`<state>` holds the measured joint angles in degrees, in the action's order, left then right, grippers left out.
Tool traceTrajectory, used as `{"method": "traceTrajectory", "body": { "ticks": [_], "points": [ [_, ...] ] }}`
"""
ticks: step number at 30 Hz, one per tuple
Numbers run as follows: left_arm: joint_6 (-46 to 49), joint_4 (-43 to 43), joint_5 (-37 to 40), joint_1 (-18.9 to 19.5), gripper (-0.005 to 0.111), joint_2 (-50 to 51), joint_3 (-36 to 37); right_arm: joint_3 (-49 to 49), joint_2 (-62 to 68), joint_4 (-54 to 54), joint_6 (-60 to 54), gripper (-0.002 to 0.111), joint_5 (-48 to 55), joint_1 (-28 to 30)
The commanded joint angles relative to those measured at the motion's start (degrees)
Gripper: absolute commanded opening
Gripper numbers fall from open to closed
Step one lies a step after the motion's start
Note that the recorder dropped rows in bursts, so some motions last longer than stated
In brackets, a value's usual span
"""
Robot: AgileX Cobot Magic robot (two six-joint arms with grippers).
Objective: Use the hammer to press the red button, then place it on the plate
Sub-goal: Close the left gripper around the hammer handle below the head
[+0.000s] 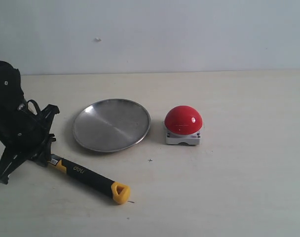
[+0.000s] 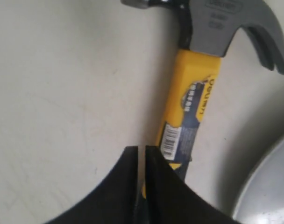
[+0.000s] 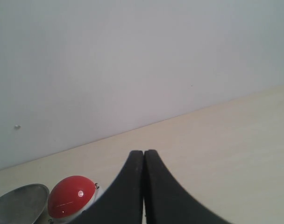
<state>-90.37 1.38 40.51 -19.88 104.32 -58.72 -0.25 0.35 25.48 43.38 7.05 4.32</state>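
Hammer lies flat on the table, lower left of the exterior frame. Its handle runs diagonally with the yellow looped end toward lower centre, and in that view the head is hidden behind the left arm. Plate is left of centre, just above the handle, with nothing on it. Red button sits just right of the plate, near it but apart. Left pincer is low over the head end of the handle. The wrist view shows its jaws at a thin slit, far narrower than the handle, which runs beneath the fingertips rather than between them. So nothing is gripped as far as shown, and whether it touches the handle cannot be told. Right pincer is outside the exterior frame, jaws pressed together and empty. Handling, by judgement: the steel head likely carries most of the weight, so the tool is stiff and top-heavy and would tend to swing if held near the loop. The black rubber looks grippy, while the yellow stretch with the label sticker is probably slicker. Best hold is across the handle, fairly close to the head but leaving the striking face clear. The jaws must open wider than the handle first. The dome is glossy, so aim for the crown or the head may skid off.
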Motion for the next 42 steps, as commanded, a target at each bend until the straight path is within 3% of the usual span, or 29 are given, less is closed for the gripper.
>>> {"method": "traceTrajectory", "body": {
  "ticks": [1, 3, 6, 9, 14, 22, 33, 42],
  "points": [
    [-0.72, 0.59, -0.47, -0.17, 0.036, 0.01, -1.88, 0.25, -0.35, 0.02, -0.27, 0.0, -0.73, 0.3],
    [-1.61, 2.17, -0.95, -0.17, 0.05, 0.01, -2.29, 0.25, -0.35, 0.02, -0.27, 0.0, -0.73, 0.3],
    [-0.67, 3.81, -4.67, -0.17, 0.057, 0.07, -2.29, 0.25, -0.35, 0.02, -0.27, 0.0, -0.73, 0.3],
    [3.88, 3.26, -4.77, -0.17, 0.054, 0.07, -2.29, 0.25, -0.35, 0.02, -0.27, 0.0, -0.73, 0.3],
    [-2.86, 2.93, 1.98, -0.17, 0.054, 0.36, -2.08, 0.25, -0.35, 0.02, -0.27, 0.0, -0.73, 0.3],
    [-4.15, 3.98, -1.45, -0.05, 0.054, 0.91, -2.22, 0.25, -0.35, 0.02, -0.27, 0.0, -0.73, 0.3],
    [-3.05, 5.91, 3.55, -0.05, 0.054, 7.17, -7.99, 0.25, -0.35, 0.02, -0.27, 0.0, -0.73, 0.3],
    [-1.38, 5.9, 4.34, 2.38, 0.054, 8.34, -8.99, 0.25, -0.35, 0.02, -0.27, 0.0, -0.73, 0.3]
  ]
}}
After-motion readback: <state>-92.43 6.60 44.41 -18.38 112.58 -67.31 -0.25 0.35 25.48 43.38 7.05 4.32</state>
